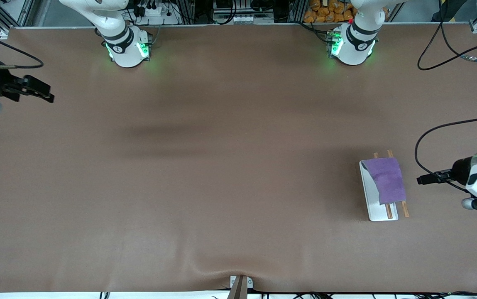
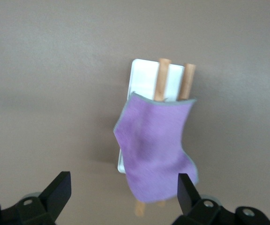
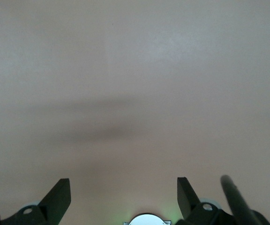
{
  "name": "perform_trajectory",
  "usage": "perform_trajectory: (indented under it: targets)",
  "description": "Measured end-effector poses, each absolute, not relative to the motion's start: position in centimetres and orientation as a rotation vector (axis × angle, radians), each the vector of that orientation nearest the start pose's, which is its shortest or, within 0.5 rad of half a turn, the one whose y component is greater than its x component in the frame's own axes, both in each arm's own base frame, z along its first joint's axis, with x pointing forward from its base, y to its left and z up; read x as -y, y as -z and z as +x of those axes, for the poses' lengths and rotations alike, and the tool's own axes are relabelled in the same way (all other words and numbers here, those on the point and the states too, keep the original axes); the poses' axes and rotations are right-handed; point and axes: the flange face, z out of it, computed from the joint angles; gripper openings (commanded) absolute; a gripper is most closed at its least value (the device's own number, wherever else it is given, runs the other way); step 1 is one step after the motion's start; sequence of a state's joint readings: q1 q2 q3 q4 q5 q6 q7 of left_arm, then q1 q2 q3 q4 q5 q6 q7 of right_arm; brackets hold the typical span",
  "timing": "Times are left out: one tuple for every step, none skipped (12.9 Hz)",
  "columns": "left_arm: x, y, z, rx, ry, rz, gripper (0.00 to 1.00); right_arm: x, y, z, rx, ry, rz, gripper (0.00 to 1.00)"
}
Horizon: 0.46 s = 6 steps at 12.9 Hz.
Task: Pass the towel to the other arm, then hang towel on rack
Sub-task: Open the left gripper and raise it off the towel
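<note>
Rack under draped towel — both grippers wide, clear

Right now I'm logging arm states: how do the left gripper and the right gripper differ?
The left gripper hovers at the left arm's end of the table, beside the rack with the towel draped over its rods; the right gripper hovers at the right arm's end, over bare table. The left wrist view shows the towel and rack; the right wrist view shows only tabletop. Both are open and hold nothing.
</note>
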State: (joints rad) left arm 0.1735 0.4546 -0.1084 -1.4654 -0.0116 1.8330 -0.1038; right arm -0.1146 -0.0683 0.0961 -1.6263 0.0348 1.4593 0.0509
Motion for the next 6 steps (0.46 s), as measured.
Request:
perform_trajectory:
  targets:
    - [-3.4, -43.0, 67.4, 0.308, -0.14, -3.164, 1.0, 0.4, -63.1, 52.1, -0.106, -0.141, -3.11, 1.0]
    - [-1.7, -44.4, 67.0, 0.315, -0.136, -3.153, 1.0, 0.3, -63.4, 52.1, -0.105, -0.132, -3.111, 1.0]
    - [-0.5, -45.8, 66.6, 0.307, -0.119, -3.148, 1.0, 0.1, -63.6, 52.1, -0.104, -0.125, -3.111, 1.0]
    - [0.1, -47.2, 66.3, 0.295, -0.092, -3.146, 1.0, 0.0, -63.9, 52.1, -0.112, -0.113, -3.112, 1.0]
    - [0.0, -48.5, 66.1, 0.297, -0.064, -3.146, 1.0, 0.0, -64.5, 52.1, -0.13, -0.098, -3.112, 1.0]
    - [-0.2, -49.7, 65.7, 0.301, -0.059, -3.144, 1.0, -0.1, -65.1, 51.9, -0.15, -0.098, -3.111, 1.0]
